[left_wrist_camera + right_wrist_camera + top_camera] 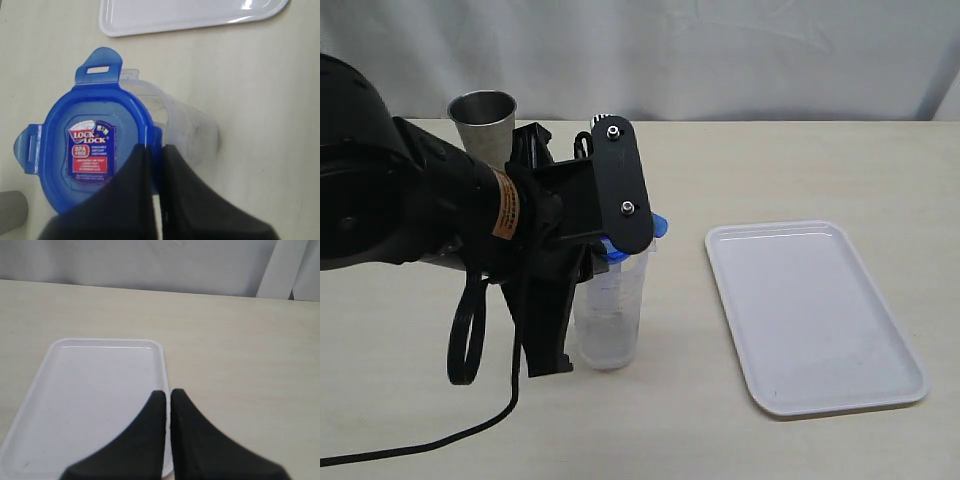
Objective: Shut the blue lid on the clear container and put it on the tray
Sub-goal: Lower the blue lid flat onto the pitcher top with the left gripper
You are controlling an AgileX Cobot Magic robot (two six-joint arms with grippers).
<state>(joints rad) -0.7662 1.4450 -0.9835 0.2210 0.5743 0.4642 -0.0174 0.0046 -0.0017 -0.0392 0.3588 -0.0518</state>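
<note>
- While the blue lid is already sitting on the rim of the clear container, it doesn't look locked to me. The two flaps you can see in the left wrist view stick out sideways instead of folding down against the wall.
- Left gripper is clenched, jaws basically together with just a sliver between them, tips right at the lid's edge. Can't tell whether it's pressing down or nipping a bit of the rim.
- Container stands upright on the bench, near the tray with a strip of bare bench between them. A steel cup sits behind it, not part of this job.
- Right gripper is clenched too, holding nothing, hanging over the tray.
- Progress-wise, the lid is placed and maybe half seated. What's left, as I read it, is snapping the flaps shut, then grabbing the whole thing and setting it on the tray, which has nothing on it.
</note>
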